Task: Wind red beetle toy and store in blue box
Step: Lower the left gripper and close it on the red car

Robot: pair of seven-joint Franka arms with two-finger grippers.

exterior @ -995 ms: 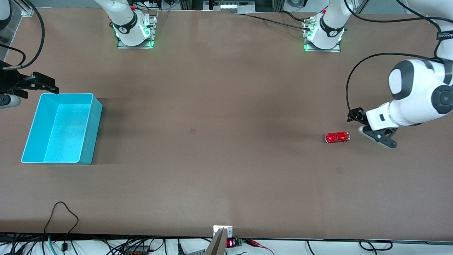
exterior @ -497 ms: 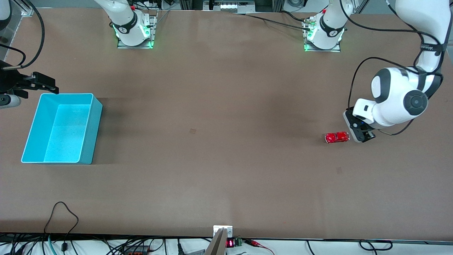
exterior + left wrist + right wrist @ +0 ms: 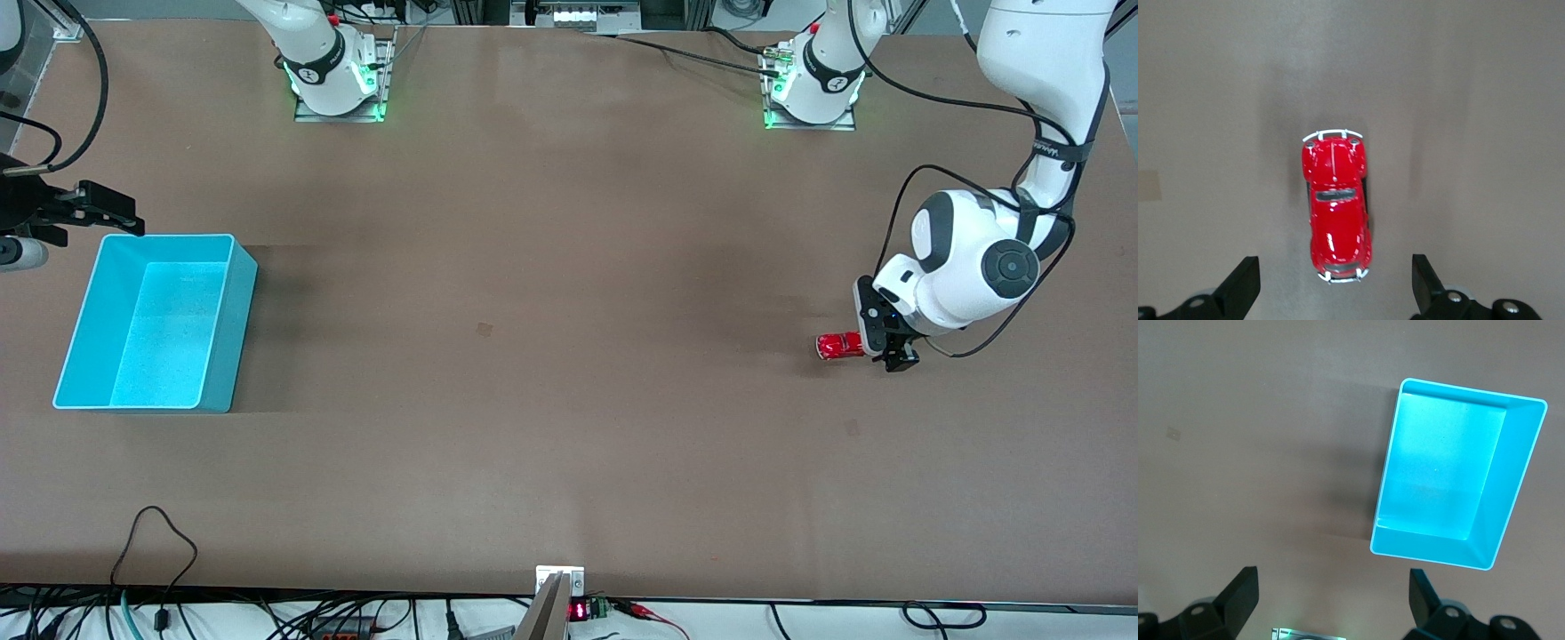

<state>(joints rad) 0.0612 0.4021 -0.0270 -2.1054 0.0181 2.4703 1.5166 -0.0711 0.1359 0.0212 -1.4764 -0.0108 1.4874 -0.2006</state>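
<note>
Left end effector (image 3: 880, 342) hung spread over the red beetle toy (image 3: 1336, 213) on the surface (image 3: 569, 400), where we judged the car light, glossy, slippery, best pinched across its sides, while the spread right end effector (image 3: 1331, 600) waited above the blue box (image 3: 218, 238).

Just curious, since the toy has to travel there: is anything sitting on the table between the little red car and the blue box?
Nothing: the front view shows only bare table between the car and the box.
</note>
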